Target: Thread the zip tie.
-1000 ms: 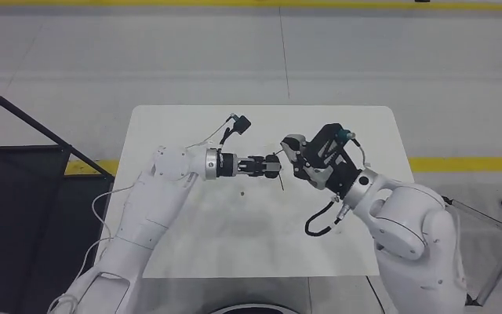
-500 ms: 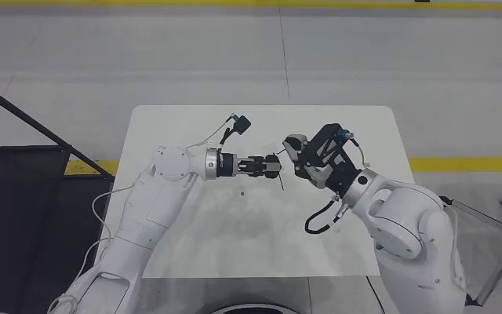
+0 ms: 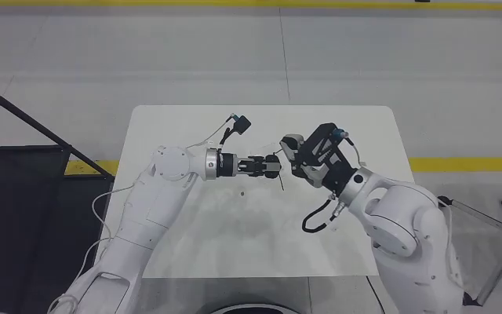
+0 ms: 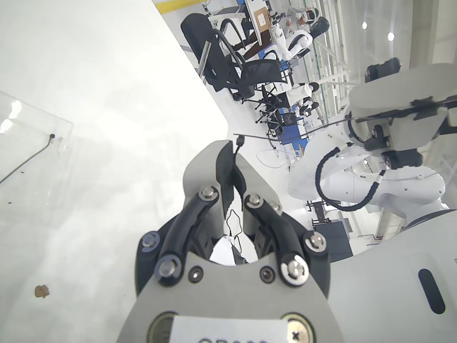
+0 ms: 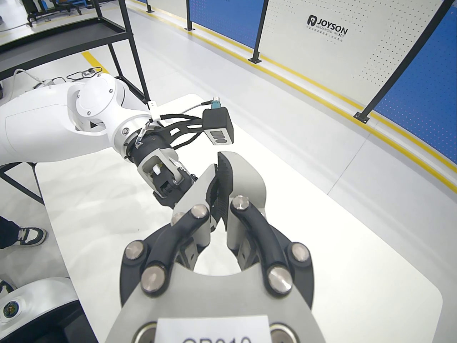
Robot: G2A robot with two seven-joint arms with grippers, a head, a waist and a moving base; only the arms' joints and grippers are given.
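A thin black zip tie is held above the middle of the white table between my two grippers. My left gripper is shut on the end with the square head, which sticks out just past its fingertips. The strap runs from my right gripper, which is shut on it, and its free tip lies right beside the head. Whether the tip is inside the head's slot I cannot tell. In the right wrist view the strap is hidden between the pads.
A clear plastic sheet with a thin black piece on it lies near the middle of the table. A small brown speck sits on the table. A black rack stands to the table's left.
My right gripper has edged slightly left, toward the left gripper. The left arm has kept still.
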